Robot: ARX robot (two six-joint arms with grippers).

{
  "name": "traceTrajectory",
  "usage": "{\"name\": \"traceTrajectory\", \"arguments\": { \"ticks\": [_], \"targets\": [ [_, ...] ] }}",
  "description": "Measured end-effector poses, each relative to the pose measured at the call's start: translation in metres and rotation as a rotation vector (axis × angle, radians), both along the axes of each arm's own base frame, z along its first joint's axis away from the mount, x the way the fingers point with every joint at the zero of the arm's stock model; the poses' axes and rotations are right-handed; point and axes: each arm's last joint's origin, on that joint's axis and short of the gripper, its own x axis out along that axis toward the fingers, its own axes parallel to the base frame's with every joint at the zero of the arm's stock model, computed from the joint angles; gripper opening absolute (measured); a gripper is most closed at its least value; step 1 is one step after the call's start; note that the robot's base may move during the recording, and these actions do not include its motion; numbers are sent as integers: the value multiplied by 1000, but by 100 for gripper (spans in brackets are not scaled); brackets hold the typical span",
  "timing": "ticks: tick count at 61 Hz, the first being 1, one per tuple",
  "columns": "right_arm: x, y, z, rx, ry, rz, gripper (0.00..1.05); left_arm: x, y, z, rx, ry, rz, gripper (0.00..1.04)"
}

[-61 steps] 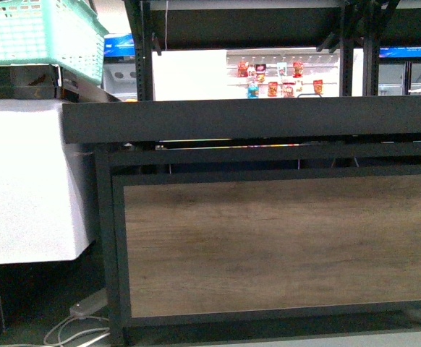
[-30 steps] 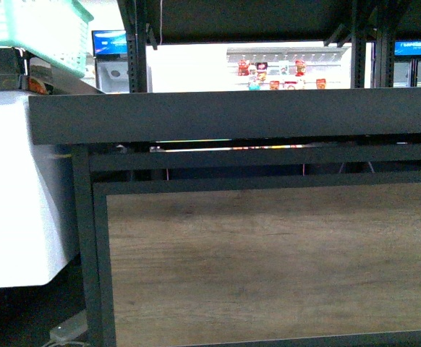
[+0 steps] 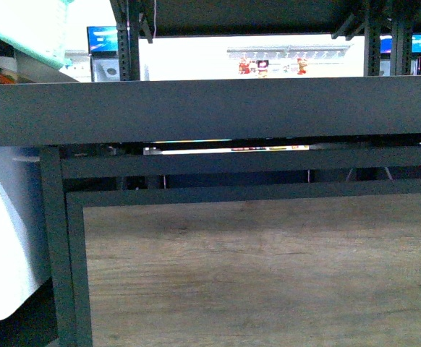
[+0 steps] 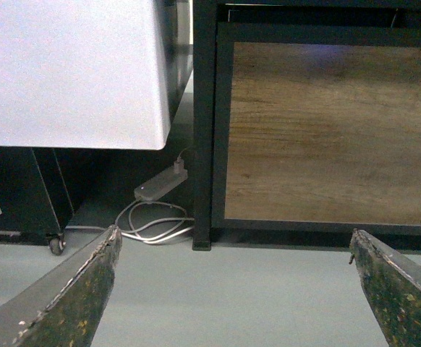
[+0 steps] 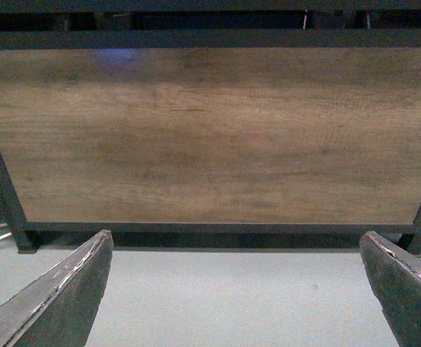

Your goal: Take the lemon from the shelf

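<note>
No lemon shows in any view. The front camera faces the flat front lip of the black metal-framed shelf (image 3: 210, 108) and its brown wood-grain lower panel (image 3: 268, 275), so the fruit probably lies hidden on a tray above that lip. The left gripper (image 4: 232, 289) and the right gripper (image 5: 228, 289) both hang low near the grey floor in front of the panel, fingers spread wide and empty. The likely trouble is an arm rising blind and striking the overhanging lip, or the left arm fouling the white power strip and cables (image 4: 160, 191) by the frame's left leg.
</note>
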Motion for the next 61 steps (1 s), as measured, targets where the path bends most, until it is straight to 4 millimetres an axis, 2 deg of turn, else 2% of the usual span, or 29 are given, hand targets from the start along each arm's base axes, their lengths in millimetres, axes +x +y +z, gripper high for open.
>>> {"name": "traceTrajectory", "arguments": {
  "ticks": [61],
  "targets": [
    [0,0,0,0,0,0,102,0,0,0,0,-1,0,97]
  ]
}}
